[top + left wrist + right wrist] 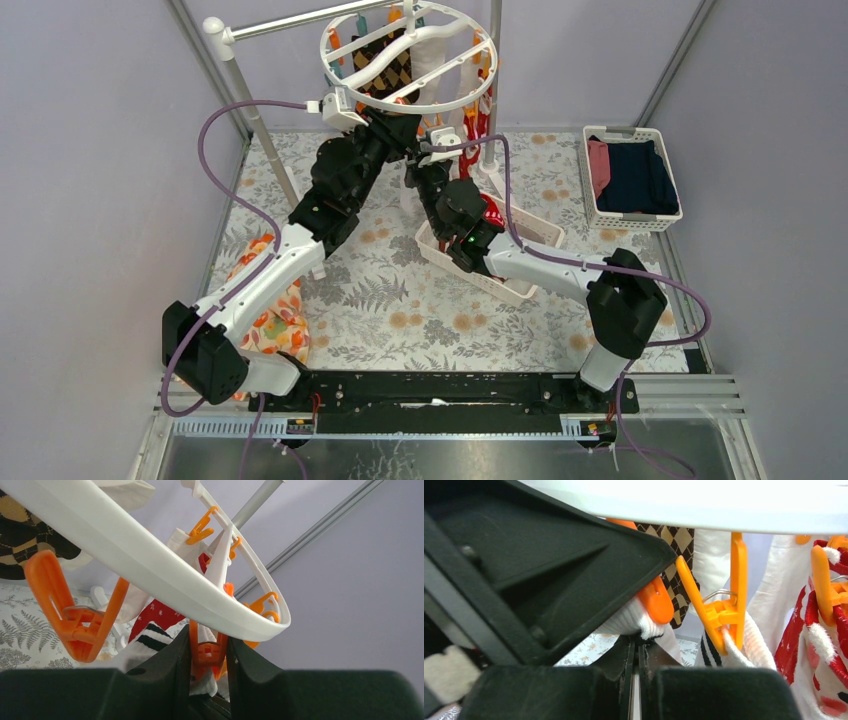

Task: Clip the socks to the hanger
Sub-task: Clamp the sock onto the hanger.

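The round white plastic drying ring (150,562) hangs at twelve o'clock over the table and looks free to swing, so a nudge might carry it away. The right gripper (636,655), fingers together, pinches a white ribbed sock cuff (631,621). The left gripper (208,669) is clamped around a small orange plastic clip (206,650) touching that cuff. If the squeeze slips, the clip could bite short and the sock drop.
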